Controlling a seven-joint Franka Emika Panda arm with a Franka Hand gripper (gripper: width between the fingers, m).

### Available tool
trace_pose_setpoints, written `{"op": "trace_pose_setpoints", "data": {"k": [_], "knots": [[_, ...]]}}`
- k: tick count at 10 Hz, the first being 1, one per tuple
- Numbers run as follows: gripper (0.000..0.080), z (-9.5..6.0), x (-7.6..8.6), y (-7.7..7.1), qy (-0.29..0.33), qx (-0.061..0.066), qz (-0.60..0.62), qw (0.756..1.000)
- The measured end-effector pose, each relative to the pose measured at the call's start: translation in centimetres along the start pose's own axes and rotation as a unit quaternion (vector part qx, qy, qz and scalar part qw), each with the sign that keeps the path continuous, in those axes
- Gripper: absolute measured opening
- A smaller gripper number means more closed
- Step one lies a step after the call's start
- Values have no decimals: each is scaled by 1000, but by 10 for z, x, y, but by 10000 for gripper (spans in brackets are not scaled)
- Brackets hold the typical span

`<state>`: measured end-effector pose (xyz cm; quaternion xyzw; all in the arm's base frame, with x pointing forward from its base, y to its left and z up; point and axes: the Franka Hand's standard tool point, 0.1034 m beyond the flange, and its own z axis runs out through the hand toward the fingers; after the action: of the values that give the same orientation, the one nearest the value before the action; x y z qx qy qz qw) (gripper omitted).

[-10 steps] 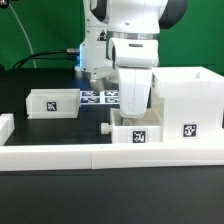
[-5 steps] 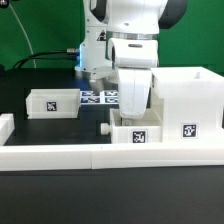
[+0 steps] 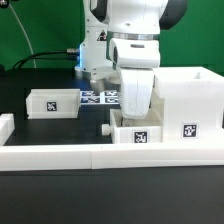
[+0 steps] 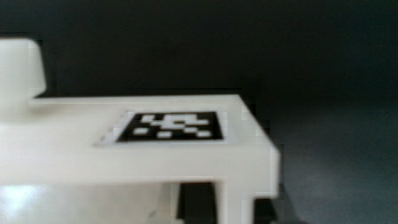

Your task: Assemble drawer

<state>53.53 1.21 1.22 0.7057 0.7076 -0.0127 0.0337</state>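
Note:
My gripper [image 3: 133, 115] reaches straight down onto a small open-top white drawer box [image 3: 128, 134] with a square tag, next to the tall white housing [image 3: 192, 95] on the exterior view's right. In the wrist view the two dark fingers [image 4: 217, 205] stand on either side of one wall of this box [image 4: 107, 150], with its tag just beyond. The gripper [image 4: 240, 208] looks shut on that wall. A second small box [image 3: 55, 102] sits apart on the exterior view's left.
The marker board [image 3: 100, 97] lies behind the boxes at the arm's foot. A long low white border block [image 3: 100, 156] runs along the front, and a short one [image 3: 5, 126] stands at the far left. A green backdrop is behind.

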Motion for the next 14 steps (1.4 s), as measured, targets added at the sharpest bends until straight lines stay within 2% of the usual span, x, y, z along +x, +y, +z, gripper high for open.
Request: {"op": "trace_pose_setpoints", "data": {"k": [5, 11, 12, 13, 14], "knots": [[42, 0, -1, 1, -3, -1, -5, 1000], [42, -4, 3, 2, -3, -5, 49, 999], [42, -2, 0, -1, -6, 4, 50, 999], [42, -1, -2, -4, -11, 19, 50, 998], [42, -1, -2, -3, -11, 18, 50, 999]]}}
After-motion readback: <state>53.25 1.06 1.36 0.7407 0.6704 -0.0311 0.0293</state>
